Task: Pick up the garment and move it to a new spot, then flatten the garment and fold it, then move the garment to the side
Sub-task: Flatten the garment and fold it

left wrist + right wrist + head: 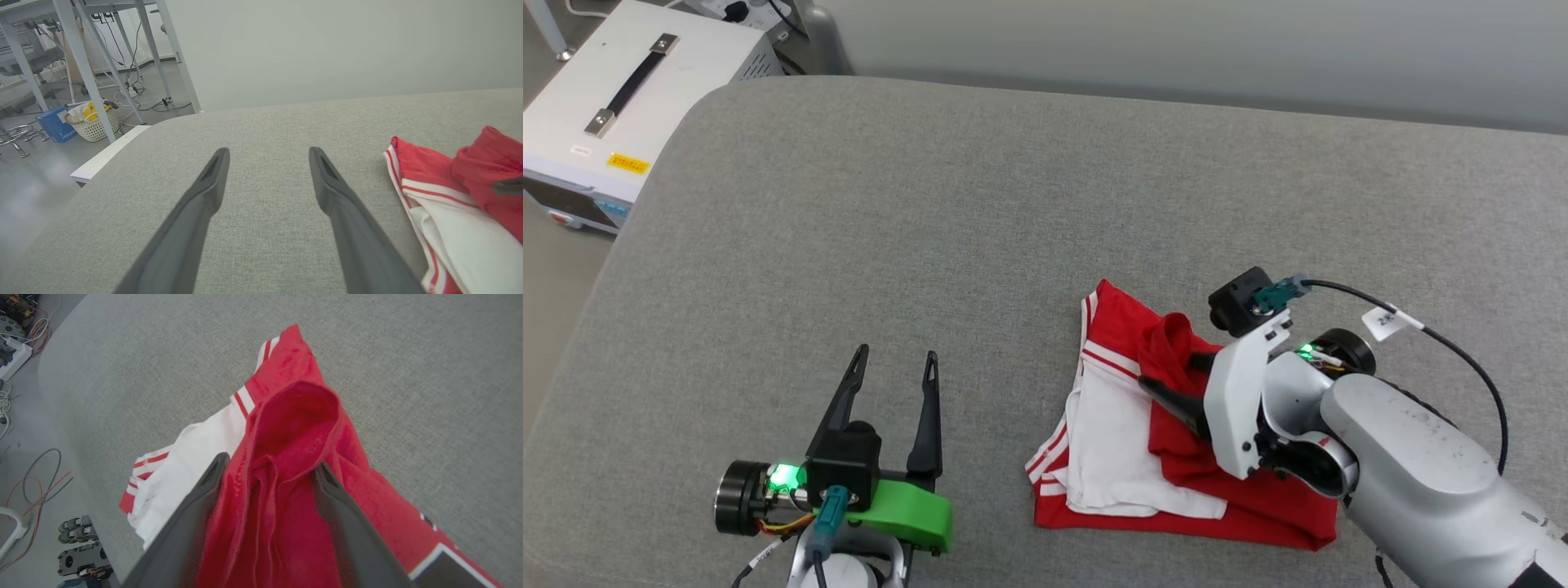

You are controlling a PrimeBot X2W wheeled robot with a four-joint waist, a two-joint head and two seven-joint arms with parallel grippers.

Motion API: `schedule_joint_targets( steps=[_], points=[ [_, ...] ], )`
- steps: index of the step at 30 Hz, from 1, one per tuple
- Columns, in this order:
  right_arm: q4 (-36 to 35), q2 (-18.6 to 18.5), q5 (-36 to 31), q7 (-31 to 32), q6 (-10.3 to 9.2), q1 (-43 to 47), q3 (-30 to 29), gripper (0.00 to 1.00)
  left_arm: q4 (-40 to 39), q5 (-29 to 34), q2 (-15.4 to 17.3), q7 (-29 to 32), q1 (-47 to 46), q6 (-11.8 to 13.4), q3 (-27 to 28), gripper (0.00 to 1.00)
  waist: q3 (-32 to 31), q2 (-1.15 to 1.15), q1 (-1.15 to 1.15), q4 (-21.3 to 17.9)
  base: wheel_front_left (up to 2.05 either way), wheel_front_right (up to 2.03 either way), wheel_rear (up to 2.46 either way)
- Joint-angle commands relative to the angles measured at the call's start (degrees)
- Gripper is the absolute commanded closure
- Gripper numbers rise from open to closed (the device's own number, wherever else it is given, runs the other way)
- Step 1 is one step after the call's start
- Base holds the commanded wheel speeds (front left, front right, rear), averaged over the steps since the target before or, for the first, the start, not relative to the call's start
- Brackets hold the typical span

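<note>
Garment: the red soft-knit T-shirt (1258, 506) with white short sleeves and red-and-white striped trim lies bunched on the near right of the grey woven upholstered surface (931, 204). Its layers overlap, with a loop of red cloth uppermost. It is neither flat nor squarely folded.

Your right gripper (271, 461) hovers over the heap. Its two long dark fingers (192, 514) are spread apart, straddling a raised ridge of red cloth that stands up in a loose, hood-like loop. Nothing is pinched. Your left gripper (896, 354) hovers to the garment's left over bare upholstery, fingers likewise parted and empty.

Step, as a judgement: this fits a letting-go after the heap was set down.

Handling notes: the knit looks limp and slightly fleecy, so it will sag and trail from any single grip. The loop could snag a fingertip. The matte upholstery looks likely to drag on the cloth.
</note>
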Motion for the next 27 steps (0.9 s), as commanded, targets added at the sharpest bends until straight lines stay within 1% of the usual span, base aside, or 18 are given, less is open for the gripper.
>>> schedule_joint_targets(
  steps=[1, 4, 6, 9, 14, 17, 21, 25, 27],
  points=[
    [-1.4, -1.4, 0.6, -2.1, -0.04, -0.9, -0.2, 0.0, 0.0, 0.3, 0.0, -0.3, 0.5, -0.4, 0.4, 0.0, -1.7, 0.0, 0.0, -0.8, 0.0, 0.0, 0.0],
    [-4.8, -4.2, 0.4, -6.7, -0.04, 0.1, -1.8, 0.0, 0.0, 0.1, 0.2, -0.3, 1.4, -0.5, 0.8, 0.0, -3.1, 0.0, 0.0, -1.5, 0.0, 0.0, 0.0],
    [-6.4, -6.2, -0.5, -10.5, -0.04, 1.1, -4.1, 0.0, -0.1, 0.0, 0.3, -0.3, 2.0, -0.6, 1.2, 0.0, -3.9, 0.0, 0.0, -2.1, 0.0, 0.0, 0.0],
    [-7.3, -8.7, -4.3, -17.4, -0.04, 3.2, -9.4, 0.0, -0.2, -0.2, 0.5, -0.3, 2.7, -0.7, 1.8, 0.0, -4.9, 0.0, 0.0, -3.1, 0.0, 0.0, 0.0],
    [-7.6, -9.2, -12.4, -25.8, -0.04, 8.4, -18.2, 0.0, -0.6, -0.1, 0.8, -0.3, 3.5, -1.0, 2.3, 0.0, -5.9, 0.0, 0.0, -4.5, 0.0, 0.0, 0.0],
    [-7.8, -8.0, -18.3, -30.4, -0.04, 12.1, -24.9, 0.0, -0.9, 0.0, 0.9, -0.3, 3.9, -1.0, 2.6, 0.0, -6.5, 0.0, 0.0, -5.5, 0.0, 0.0, 0.0],
    [-9.4, -5.2, -26.5, -33.5, -0.04, 17.5, -33.2, 0.0, -1.2, 0.0, 1.0, -0.3, 4.4, -1.2, 2.6, 0.0, -7.2, 0.0, 0.0, -6.3, 0.0, 0.0, 0.0],
    [-13.7, -1.2, -34.4, -34.8, -0.04, 23.5, -41.0, 0.0, -1.6, 0.1, 1.1, -0.3, 4.7, -1.4, 2.6, 0.0, -8.0, 0.0, 0.0, -6.8, 0.0, 0.0, 0.0],
    [-16.0, 1.8, -36.5, -35.0, -0.04, 26.8, -44.6, 0.0, -1.8, 0.2, 1.2, -0.3, 5.0, -1.4, 2.5, 0.0, -8.4, 0.0, 0.0, -6.9, 0.0, 0.0, 0.0]
  ],
)
